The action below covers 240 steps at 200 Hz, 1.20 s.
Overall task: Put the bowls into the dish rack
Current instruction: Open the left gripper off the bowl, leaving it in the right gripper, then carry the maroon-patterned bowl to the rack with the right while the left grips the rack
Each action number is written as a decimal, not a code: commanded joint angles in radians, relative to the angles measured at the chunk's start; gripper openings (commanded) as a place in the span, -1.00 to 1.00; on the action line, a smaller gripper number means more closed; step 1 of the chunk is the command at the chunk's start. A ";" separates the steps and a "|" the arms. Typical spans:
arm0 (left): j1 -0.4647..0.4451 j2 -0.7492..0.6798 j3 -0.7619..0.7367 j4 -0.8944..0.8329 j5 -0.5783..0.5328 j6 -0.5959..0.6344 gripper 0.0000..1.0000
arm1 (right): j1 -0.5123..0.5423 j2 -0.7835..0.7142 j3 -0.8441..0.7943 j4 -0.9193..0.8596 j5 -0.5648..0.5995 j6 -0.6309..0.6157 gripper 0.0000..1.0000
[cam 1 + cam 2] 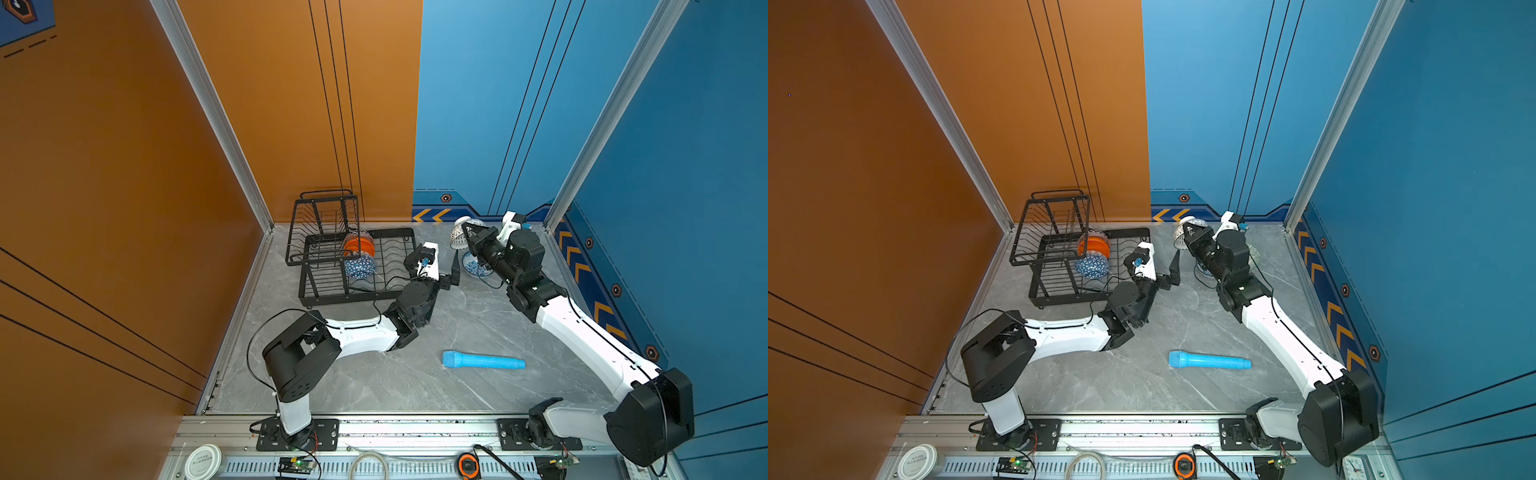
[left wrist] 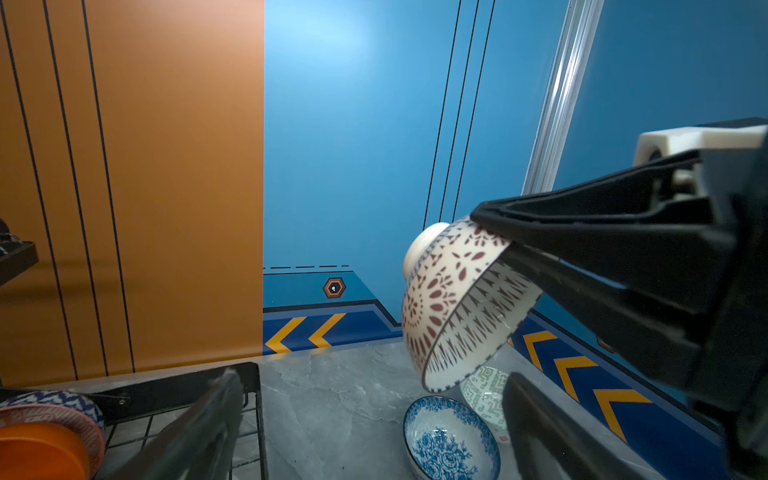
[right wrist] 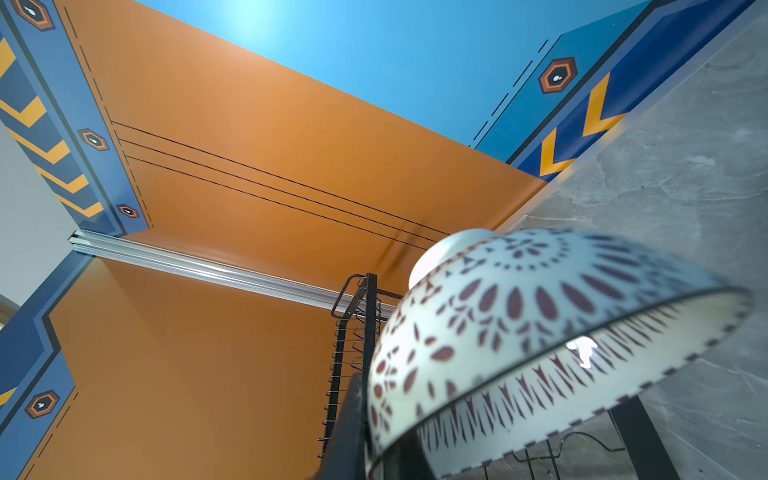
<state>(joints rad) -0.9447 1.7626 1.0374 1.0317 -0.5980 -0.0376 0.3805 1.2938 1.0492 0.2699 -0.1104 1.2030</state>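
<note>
The black wire dish rack (image 1: 328,286) stands at the back left. In its lower tray a plain orange bowl (image 1: 360,246) and a blue triangle bowl (image 1: 360,266) stand on edge. My left gripper (image 1: 434,259) hangs open just right of the rack with nothing between its fingers (image 2: 199,428). Above the table near the back wall, my right gripper (image 1: 468,233) is shut on the rim of the white dark-dotted bowl (image 1: 459,237), which is tilted on its side. Below it on the table sit the white-blue floral bowl (image 2: 451,436) and the pale green patterned bowl (image 2: 484,392).
A light blue cylinder (image 1: 482,360) lies on the grey table (image 1: 374,374) in front of both arms. The rack's raised basket (image 1: 322,224) stands against the orange wall. The blue side wall runs close behind the right arm.
</note>
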 commanded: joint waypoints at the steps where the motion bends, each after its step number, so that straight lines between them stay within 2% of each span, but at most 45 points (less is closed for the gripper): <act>1: 0.043 -0.092 -0.035 -0.173 0.096 -0.097 0.96 | -0.012 -0.002 -0.019 0.173 -0.026 0.003 -1.00; 40: 0.137 -0.195 0.052 -0.556 0.244 -0.252 0.96 | -0.008 0.011 -0.033 0.238 -0.030 0.009 -1.00; 81: 0.171 -0.234 0.158 -0.820 0.301 -0.254 0.96 | 0.017 0.048 -0.056 0.328 -0.032 0.007 -1.00; 117: 0.196 -0.288 0.217 -0.983 0.353 -0.239 0.96 | 0.034 0.122 -0.081 0.459 -0.058 0.017 -1.00; 136: 0.236 -0.312 0.275 -1.115 0.404 -0.232 0.96 | 0.050 0.169 -0.072 0.489 -0.065 0.020 -1.00; 195: 0.398 -0.440 0.271 -1.265 0.549 -0.243 0.96 | 0.076 0.327 0.003 0.552 -0.083 0.029 -1.00; 240: 0.509 -0.453 0.304 -1.371 0.630 -0.213 0.96 | 0.112 0.473 0.121 0.562 -0.095 0.026 -1.00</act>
<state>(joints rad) -0.4732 1.3174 1.3041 -0.2390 -0.0456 -0.2775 0.4660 1.7245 1.0763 0.7212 -0.1814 1.2316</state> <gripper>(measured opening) 0.979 0.082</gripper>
